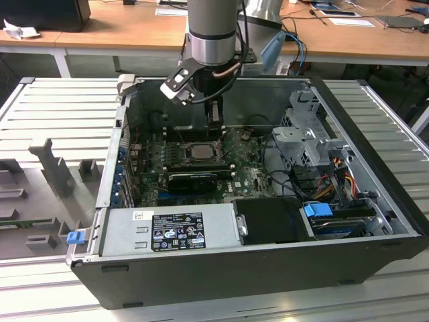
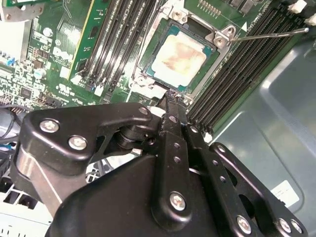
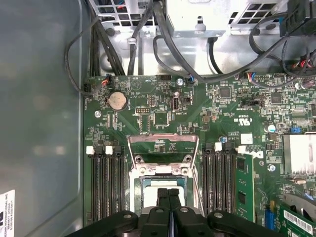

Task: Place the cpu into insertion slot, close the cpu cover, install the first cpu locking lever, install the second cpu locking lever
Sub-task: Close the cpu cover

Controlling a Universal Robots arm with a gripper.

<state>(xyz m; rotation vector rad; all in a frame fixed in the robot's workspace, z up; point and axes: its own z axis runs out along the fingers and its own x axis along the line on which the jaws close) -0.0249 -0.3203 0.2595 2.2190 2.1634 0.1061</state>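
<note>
- Cpu (image 2: 177,54) lies flat in the insertion slot (image 2: 221,38), near the middle of the green motherboard (image 3: 148,94), with its silver top uncovered.
- The cpu cover (image 3: 163,139) is open and stands clear of the cpu; in the first wrist view the green board is seen through its window.
- A thin locking lever (image 2: 269,33) reaches out from one corner of the slot, over the black memory slots (image 2: 232,84).
- The gripper (image 3: 169,191) hangs just over the edge of the slot, its two fingers pressed together with nothing between them.
- All this is inside the open computer case (image 1: 268,278), which stands on a ribbed grey table (image 1: 60,107).
</note>
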